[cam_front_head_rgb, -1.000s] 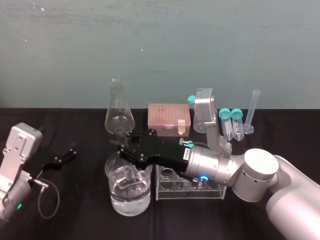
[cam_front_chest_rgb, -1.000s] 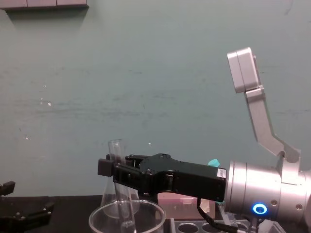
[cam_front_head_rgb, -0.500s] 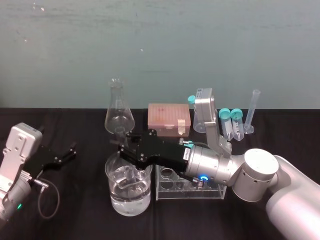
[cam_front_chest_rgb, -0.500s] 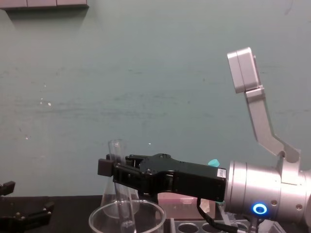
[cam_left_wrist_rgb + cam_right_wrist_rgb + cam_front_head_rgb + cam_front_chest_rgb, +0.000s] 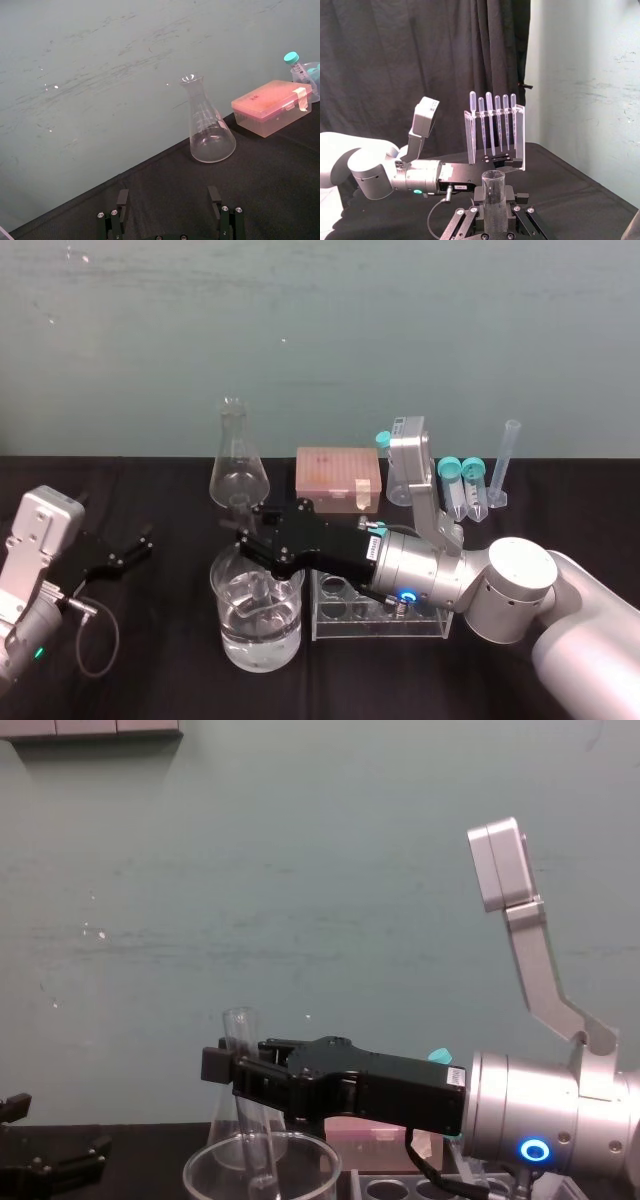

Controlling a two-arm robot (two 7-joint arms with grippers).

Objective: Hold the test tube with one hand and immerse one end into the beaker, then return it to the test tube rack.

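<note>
Chest view, nearest first: noted the beaker [image 5: 194, 1176] with the test tube [image 5: 239, 1026] standing slightly tilted inside it, gripped near its open mouth by the right gripper [image 5: 235, 1065], fingers clamped on the glass. Judged the dip as in hand; lower only until the rounded end is wetted, then lift straight up clear of the thick rim before crossing to the test tube rack [image 5: 400, 1187] just beside. Logged left gripper [image 5: 140, 545] parked at far left, fingers apart, and flask [image 5: 238, 465] farther back.
</note>
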